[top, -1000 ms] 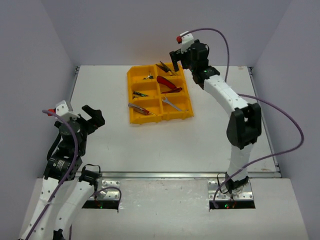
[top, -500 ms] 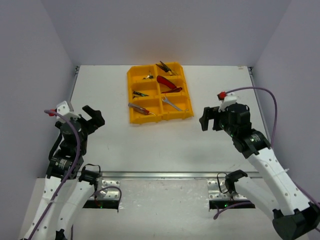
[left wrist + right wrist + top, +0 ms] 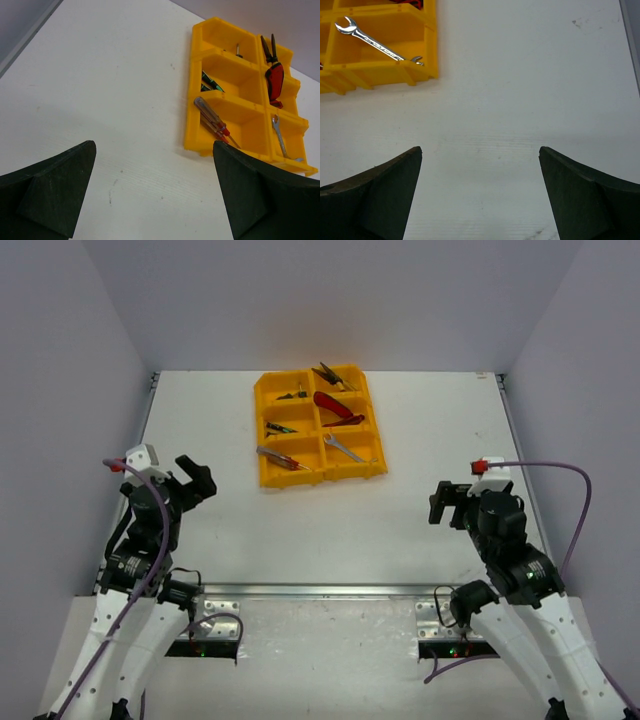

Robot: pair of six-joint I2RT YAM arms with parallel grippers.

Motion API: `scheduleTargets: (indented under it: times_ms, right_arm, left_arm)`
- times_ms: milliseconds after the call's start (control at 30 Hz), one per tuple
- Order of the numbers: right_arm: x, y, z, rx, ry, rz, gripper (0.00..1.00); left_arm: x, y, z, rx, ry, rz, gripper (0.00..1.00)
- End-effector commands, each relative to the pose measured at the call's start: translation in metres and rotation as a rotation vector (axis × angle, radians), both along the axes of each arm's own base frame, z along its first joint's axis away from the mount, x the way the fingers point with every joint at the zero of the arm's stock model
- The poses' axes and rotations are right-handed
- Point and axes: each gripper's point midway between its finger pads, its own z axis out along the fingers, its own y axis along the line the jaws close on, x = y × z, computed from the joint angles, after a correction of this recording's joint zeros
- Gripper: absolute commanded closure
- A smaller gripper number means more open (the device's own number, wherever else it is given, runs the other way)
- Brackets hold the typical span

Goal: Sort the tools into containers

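Yellow-orange organiser tray (image 3: 263,440): six compartments, two by three, standing on the far half of the white bench (image 3: 300,530), just left of centre. Its long axis runs near to far, turned slightly off square. Contents, some lying tilted:

- Silver wrench (image 3: 375,45), near right compartment, long axis diagonal from far-left to near-right.
- Red-blue screwdriver (image 3: 212,120), near left compartment, also diagonal, handle resting on the tray's outer left wall and tip pointing into the bin.
- Green-handled screwdriver (image 3: 280,428), middle left.
- Red-handled tool (image 3: 335,407), middle right, slanted.
- Dark pliers (image 3: 330,375), far right, overhanging the far rim.
- Small dark item (image 3: 295,394), far left, too small to identify.

Left fingers (image 3: 50,195): spread wide, holding nothing, over the near left of the bench and well apart from the tray. Right fingers (image 3: 370,200): spread wide, holding nothing, over the near right, with the tray's near right corner ahead and to their left. White bench surface lies between the tray's near wall and the metal strip (image 3: 330,590) along the near edge.
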Motion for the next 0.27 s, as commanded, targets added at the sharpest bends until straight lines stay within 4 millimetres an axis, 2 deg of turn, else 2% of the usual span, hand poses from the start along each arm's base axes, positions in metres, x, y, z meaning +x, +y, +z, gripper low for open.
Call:
scheduleTargets:
  times_ms: [0,233]
  right_arm:
    - [0.0059,-0.0062,0.0003,0.013,-0.008,-0.063,0.01]
    - [0.0082,-0.0035,-0.0021,0.016,0.008,-0.057,0.01]
  left_arm:
    - [0.0075,-0.0084,0.0056,0.006,-0.019,-0.046,0.00]
    - [0.0026,-0.0078,0.0130,0.000,-0.061,-0.048,0.00]
